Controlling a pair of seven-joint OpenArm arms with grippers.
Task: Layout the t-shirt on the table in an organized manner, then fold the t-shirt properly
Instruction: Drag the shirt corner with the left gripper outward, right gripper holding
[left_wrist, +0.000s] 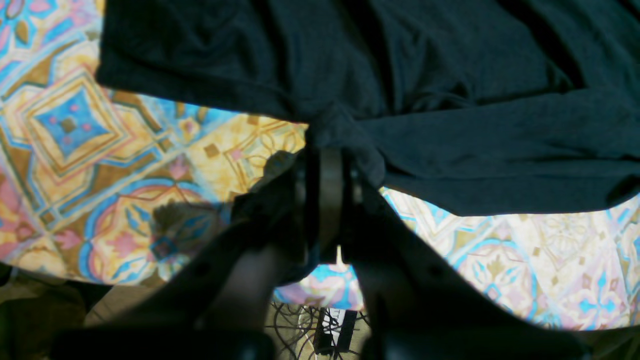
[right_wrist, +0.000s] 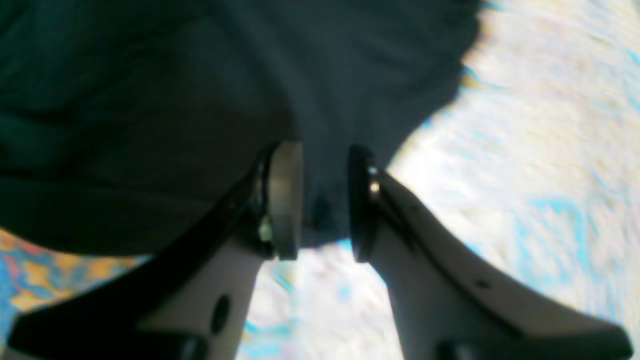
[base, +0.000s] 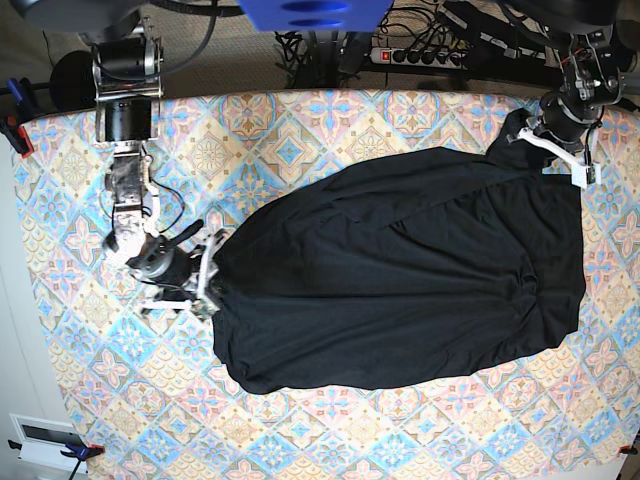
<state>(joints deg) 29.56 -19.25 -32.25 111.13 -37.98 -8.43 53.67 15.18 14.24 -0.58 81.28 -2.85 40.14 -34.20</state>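
Beyond desk's far edge: power strip (base: 432, 52) with tangled black cables (base: 305, 45) on grey floor (base: 40, 45). Bright, even light overhead.

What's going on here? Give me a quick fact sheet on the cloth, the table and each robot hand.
garment: large plain black soft-fabric t-shirt, spread out, wrinkled
surface: table covered in blue, pink and cream floral tile cloth
left end effector: shut, pinching a bunched edge of the t-shirt
right end effector: jaws part open, above the fabric edge
fold: not yet begun
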